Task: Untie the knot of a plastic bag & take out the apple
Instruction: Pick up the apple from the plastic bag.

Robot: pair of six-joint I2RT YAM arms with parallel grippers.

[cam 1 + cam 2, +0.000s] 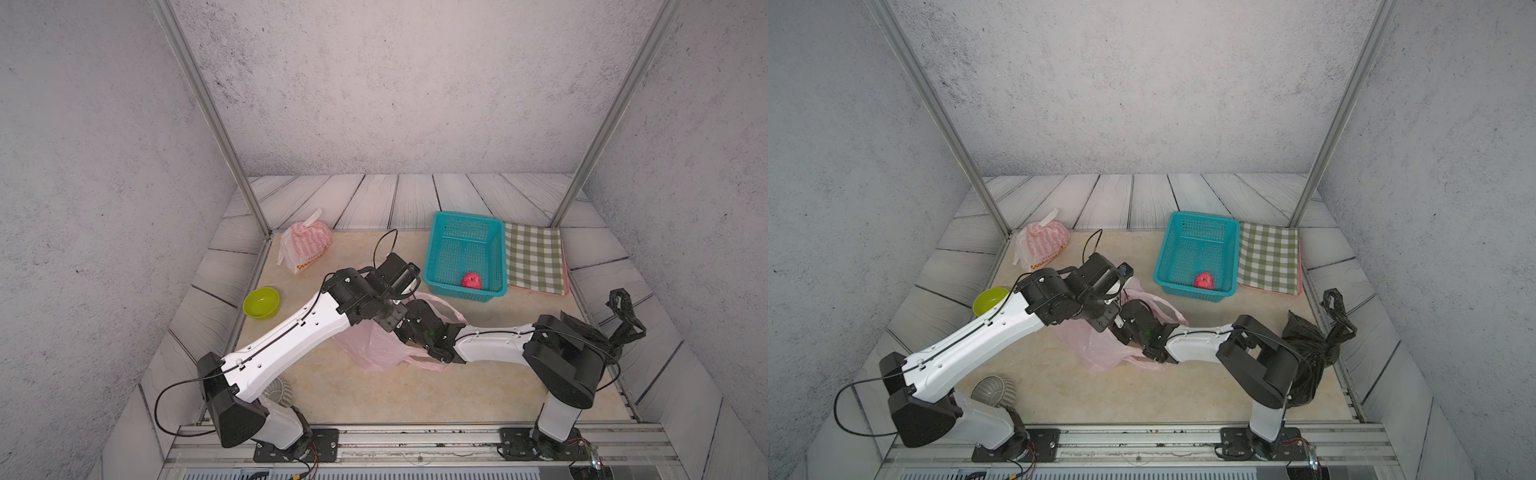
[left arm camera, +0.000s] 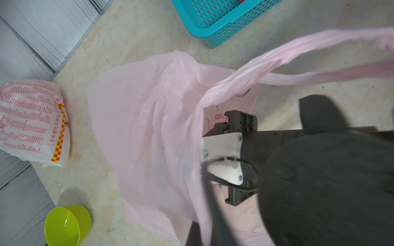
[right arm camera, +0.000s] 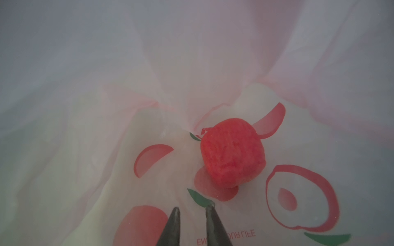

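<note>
we hold bag (image 2: 149, 117) rim clenched in left gripper (image 2: 203, 234) | our right gripper (image 3: 192, 208) inside bag, jaws apart, empty | apple (image 3: 232, 152) in bag, just left of its tips, not touching | we judge this gripper nearer

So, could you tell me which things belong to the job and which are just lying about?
Job: pale pink plastic bag, red apple inside it.
Lying about: teal mesh basket holding another red apple, lime plastic bowl, green checked cloth, red-printed white bag, black plastic bag, grey bowl.
</note>
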